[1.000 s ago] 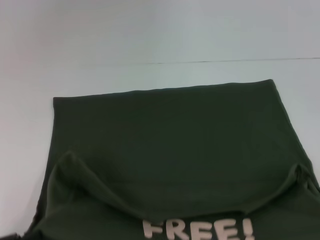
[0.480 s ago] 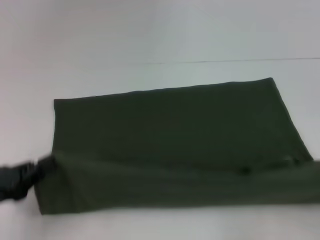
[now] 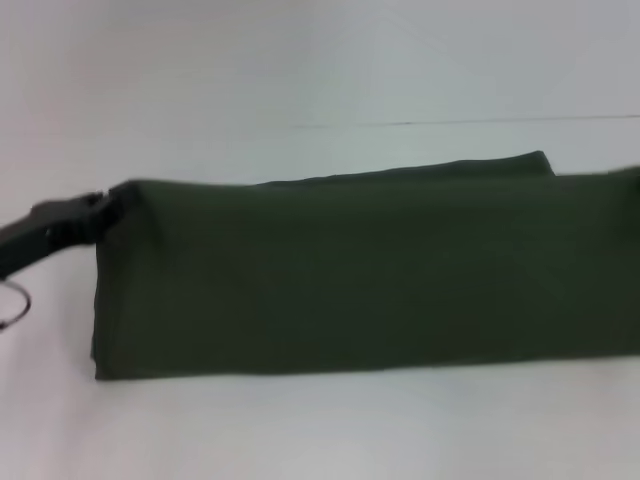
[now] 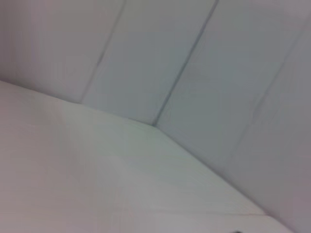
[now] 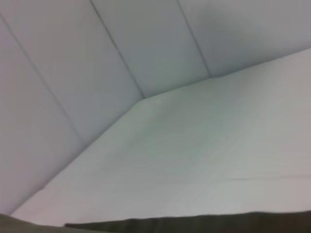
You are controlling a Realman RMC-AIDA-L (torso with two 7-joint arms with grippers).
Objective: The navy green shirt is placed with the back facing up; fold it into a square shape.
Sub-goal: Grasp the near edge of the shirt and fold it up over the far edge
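The navy green shirt lies across the white table as a wide, doubled band, and its right end runs past the head view's right edge. Its upper layer is lifted and carried over toward the far hem. My left gripper, black, reaches in from the left and is shut on that layer's far-left corner. The right gripper is out of the head view. The right wrist view shows only a strip of the shirt's edge below bare table. No part of the shirt appears in the left wrist view.
The white table runs in front of the shirt and on to a seam line at the back. A thin wire loop hangs by my left arm. Panelled walls stand beyond the table.
The lifted near layer has travelled away from me, from mid-shirt to almost over the far hem. My left gripper moved with it. The pink print seen earlier is now covered.
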